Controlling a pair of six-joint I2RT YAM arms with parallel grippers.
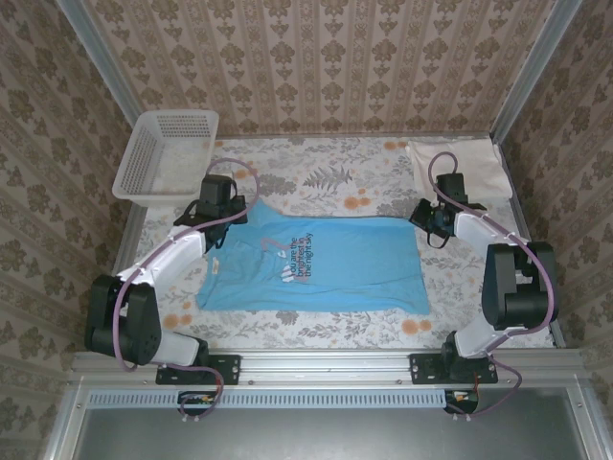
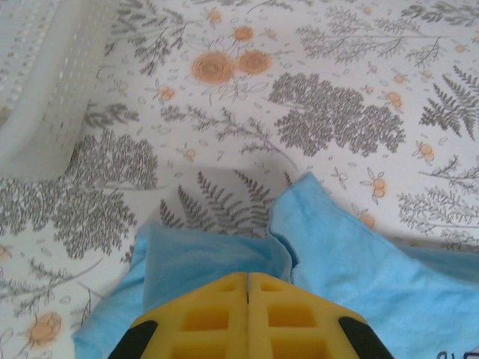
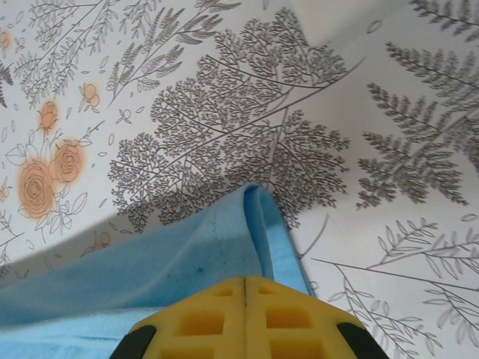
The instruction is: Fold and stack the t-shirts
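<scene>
The light blue t-shirt point(image 1: 326, 264) lies spread flat at the centre of the bench point(image 1: 316, 177), print up. The left gripper point(image 2: 248, 278) is closed on the shirt's far left edge. The right gripper point(image 3: 245, 283) is closed on the far hem corner, apparently pinching cloth. Holding both far corners permits one even fold toward the near edge. The cream-white t-shirt point(image 1: 469, 165) lies far right.

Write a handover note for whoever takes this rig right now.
Grippers: the left gripper is shut on the far left corner of the light blue t-shirt; the right gripper is shut on its far right corner.
Things: the blue shirt lies spread across the middle of the table. The cream-white t-shirt lies apart at the far right corner.
Done: both far corners gripped.
Left: fold the blue shirt, then stack the two.
</scene>
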